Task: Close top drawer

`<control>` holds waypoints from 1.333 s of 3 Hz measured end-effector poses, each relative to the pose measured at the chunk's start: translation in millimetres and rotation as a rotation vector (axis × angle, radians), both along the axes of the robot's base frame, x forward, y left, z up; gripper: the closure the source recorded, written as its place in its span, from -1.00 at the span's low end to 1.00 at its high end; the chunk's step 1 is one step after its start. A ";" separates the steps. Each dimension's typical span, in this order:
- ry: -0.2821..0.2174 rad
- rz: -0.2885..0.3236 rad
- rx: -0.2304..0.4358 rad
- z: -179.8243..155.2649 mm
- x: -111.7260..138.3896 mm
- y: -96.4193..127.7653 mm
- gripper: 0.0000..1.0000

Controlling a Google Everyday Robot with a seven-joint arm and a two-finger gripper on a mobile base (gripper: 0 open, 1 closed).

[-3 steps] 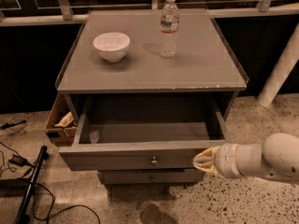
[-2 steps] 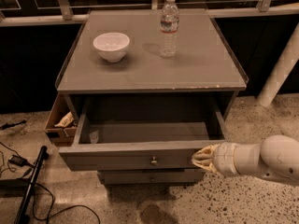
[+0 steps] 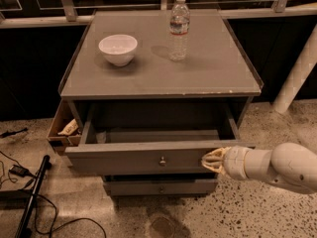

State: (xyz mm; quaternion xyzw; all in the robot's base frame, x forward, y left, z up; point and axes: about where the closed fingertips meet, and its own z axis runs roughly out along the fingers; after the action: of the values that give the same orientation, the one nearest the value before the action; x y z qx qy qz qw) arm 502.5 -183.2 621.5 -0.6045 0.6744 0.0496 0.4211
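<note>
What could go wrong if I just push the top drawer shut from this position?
1. The end effector sits at the right end of the top drawer front, well right of the knob; an off-centre push may skew the drawer and jam it.
2. A hard shove could jolt the cabinet and topple the upright water bottle standing on it.

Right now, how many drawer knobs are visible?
2: the upper knob on the open top drawer, the lower knob on the drawer below; more may be hidden. The gripper is at the top drawer's right end.
</note>
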 end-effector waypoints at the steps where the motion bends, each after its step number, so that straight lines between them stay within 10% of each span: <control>1: -0.023 -0.006 0.005 -3.2 22.6 2.5 1.00; 4: -0.058 0.005 -0.015 -8.3 91.3 22.9 1.00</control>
State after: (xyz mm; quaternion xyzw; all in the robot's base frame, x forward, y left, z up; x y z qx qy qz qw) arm 593.8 -160.3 613.1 -0.6106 0.6608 0.0281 0.4357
